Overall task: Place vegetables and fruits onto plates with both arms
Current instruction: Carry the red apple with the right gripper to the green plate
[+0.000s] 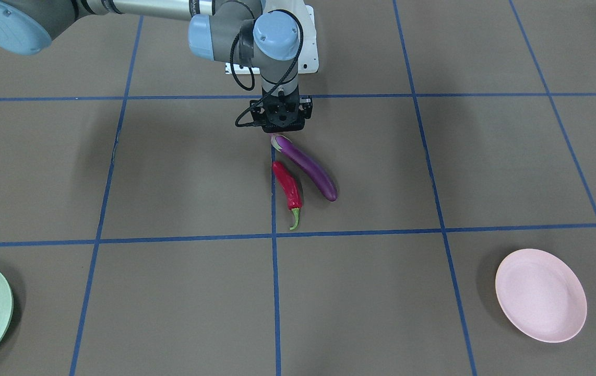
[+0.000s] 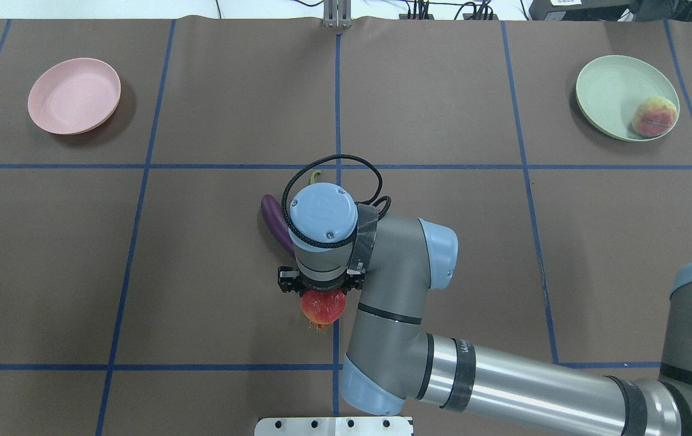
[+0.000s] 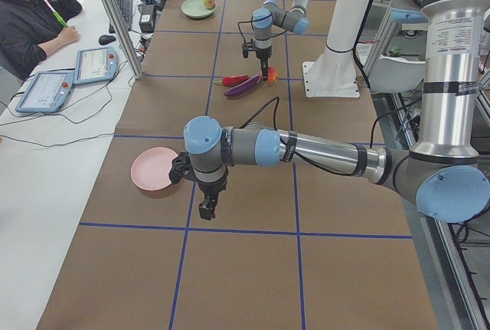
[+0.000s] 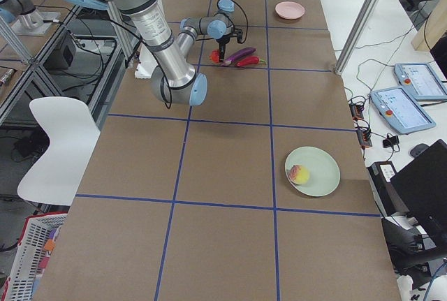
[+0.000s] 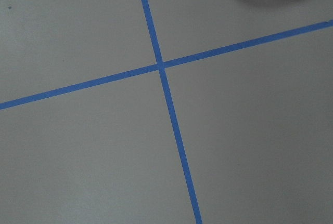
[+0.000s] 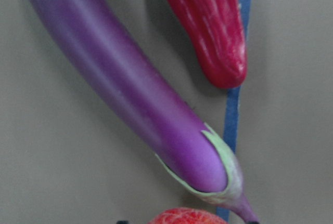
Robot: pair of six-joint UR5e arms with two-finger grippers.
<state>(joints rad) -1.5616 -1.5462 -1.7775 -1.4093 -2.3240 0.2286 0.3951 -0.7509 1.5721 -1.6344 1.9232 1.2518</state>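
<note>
Glossy purple eggplant [image 6: 119,94], ridged red chili [image 6: 210,24]

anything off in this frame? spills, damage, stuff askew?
Nothing spilled or damaged. Peach sits off-centre, near the green plate rim; eggplant and chili lie side by side on the table; pink plate holds nothing.
</note>
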